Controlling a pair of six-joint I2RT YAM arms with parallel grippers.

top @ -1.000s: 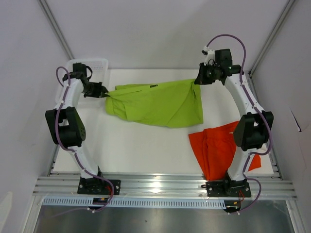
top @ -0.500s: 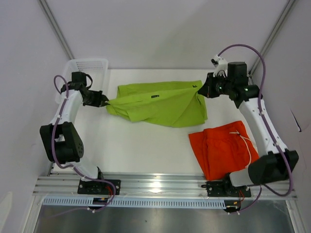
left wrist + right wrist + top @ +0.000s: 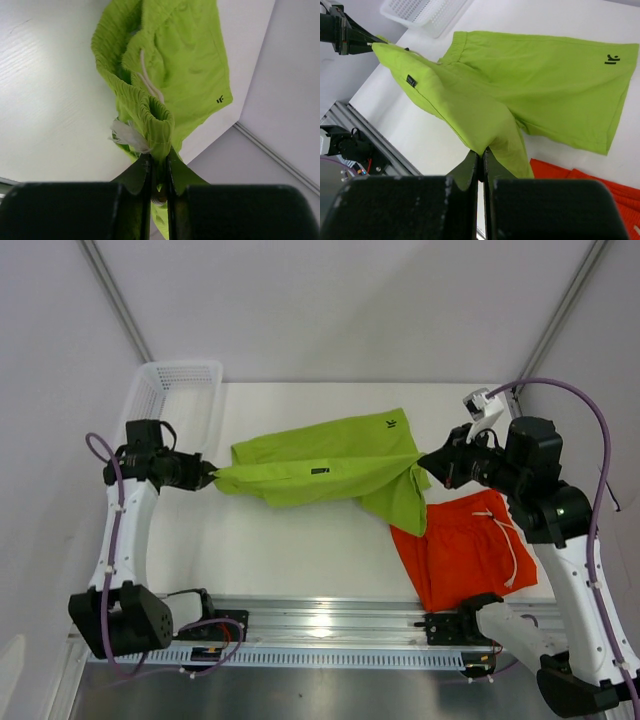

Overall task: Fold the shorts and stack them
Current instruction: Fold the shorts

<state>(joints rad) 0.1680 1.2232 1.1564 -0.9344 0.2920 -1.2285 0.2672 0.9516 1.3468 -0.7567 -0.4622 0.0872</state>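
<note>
At the left gripper: clenched on the bunched waistband of the lime green shorts, jaws nearly closed around it. At the right gripper: clamped tight on the opposite end of the same garment. Stretched between both above the white table, with the dark logo facing up. Under the drooping right flap, flat on the table: orange shorts with white drawstring. Beyond the left arm, at the far corner: white mesh basket.
</note>
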